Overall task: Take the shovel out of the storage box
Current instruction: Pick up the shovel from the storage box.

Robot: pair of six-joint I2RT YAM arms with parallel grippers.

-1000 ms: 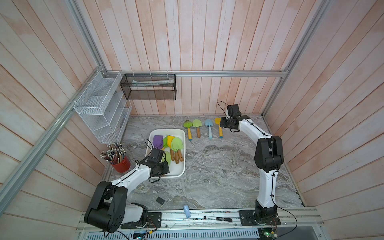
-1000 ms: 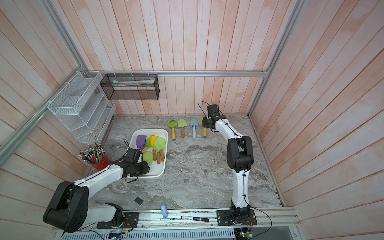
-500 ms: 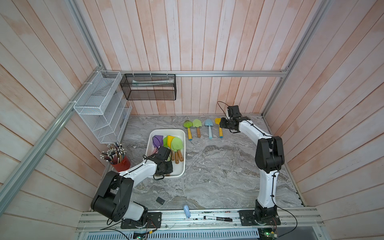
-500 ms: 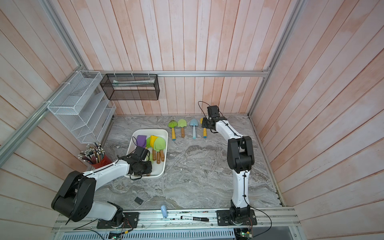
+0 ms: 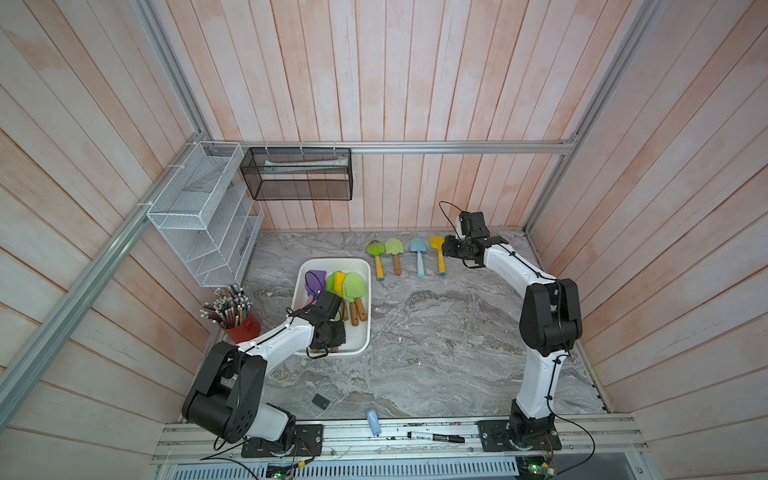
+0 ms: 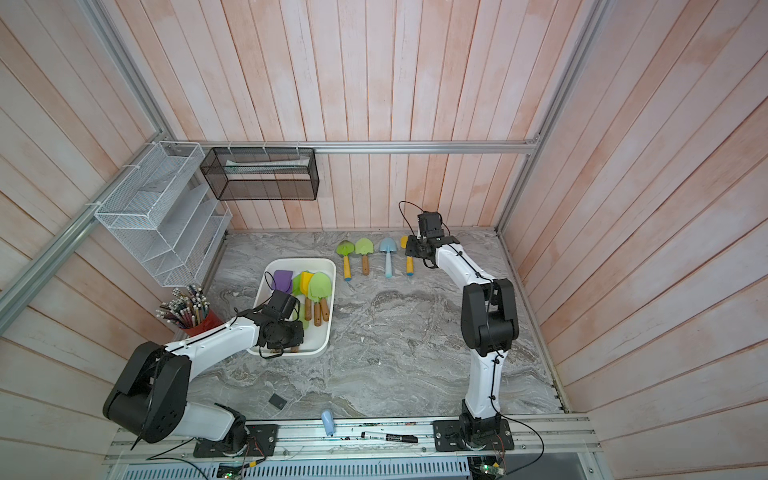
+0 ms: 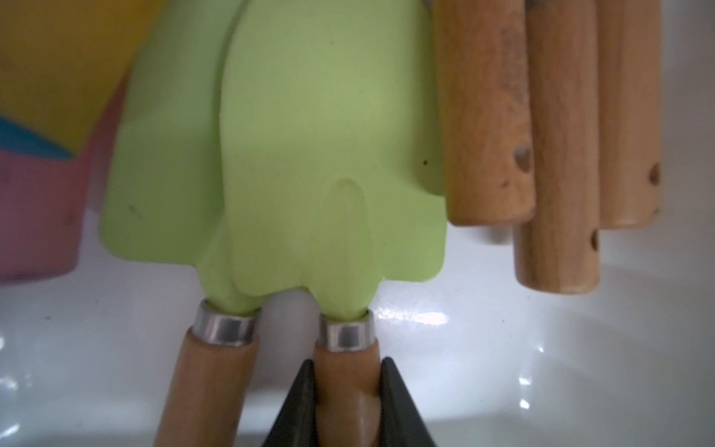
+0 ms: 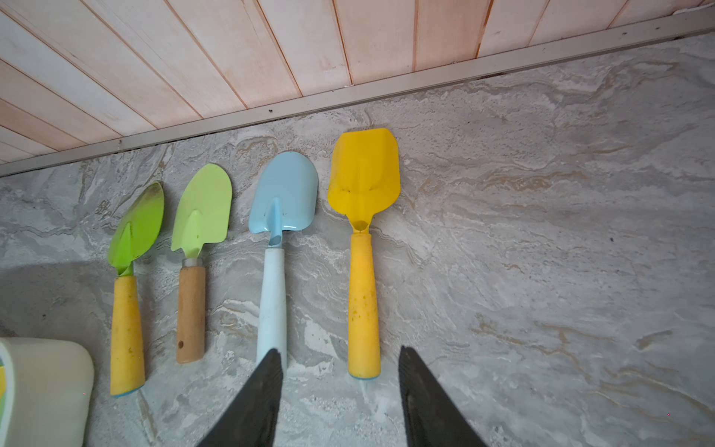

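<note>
Grey marbled surface point(image 5: 436, 332) carries four shovels point(image 5: 417, 249) outside already; we judge the next removal barely begun, left pincer point(image 7: 347, 362) clenched on the wooden handle of a light-green shovel point(image 7: 332, 154) lying unlifted in the white storage box point(image 5: 358, 338), right pincer point(image 8: 339, 349) parted and empty.

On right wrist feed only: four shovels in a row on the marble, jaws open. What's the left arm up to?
Observer: The left jaws are shut on the wooden handle of a light green shovel, just behind the silver ferrule.
Operator: Out of the box yet?
Observer: No. In both top views the left arm reaches over the near end of the shallow white plastic storage box.
Operator: Anything crowding it?
Observer: A second light green shovel lies partly beneath it, the two handles side by side.
</note>
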